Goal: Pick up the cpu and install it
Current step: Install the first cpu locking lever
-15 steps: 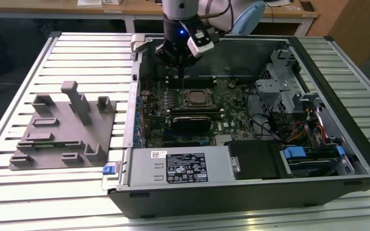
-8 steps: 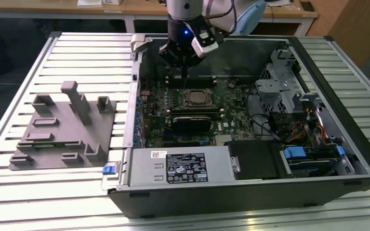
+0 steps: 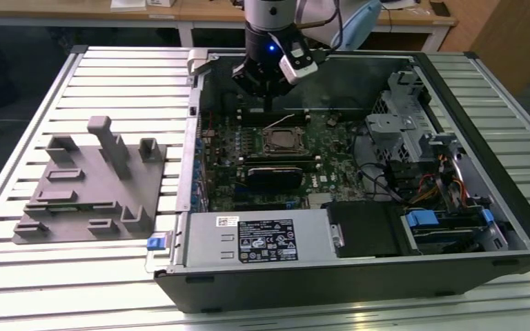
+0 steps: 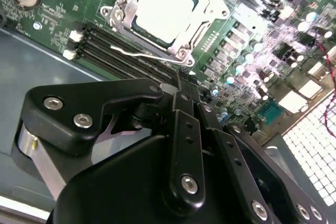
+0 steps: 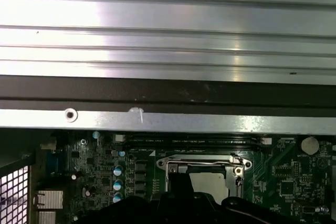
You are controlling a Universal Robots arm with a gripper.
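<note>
One cpu (image 4: 164, 10) seated in motherboard socket (image 4: 122, 8), inside open pc case (image 3: 486, 227)
end effector (image 3: 267, 93) hovers above socket near case's far wall, grasping nothing, fingers look clenched together in second wrist view; cpu's silver top also visible in first wrist view (image 5: 212, 181); grey fixture (image 3: 90, 183) on slatted surface (image 3: 25, 276) at exterior view's left

Ext view: high, angled down on open PC case (image 3: 486, 207). Both wrist views close, share CPU socket (image 4: 165, 11).

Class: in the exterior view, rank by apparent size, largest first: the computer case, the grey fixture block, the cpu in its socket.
1. Computer case
2. Grey fixture block
3. cpu, by far the smallest

No ties; the gaps are plain.
</note>
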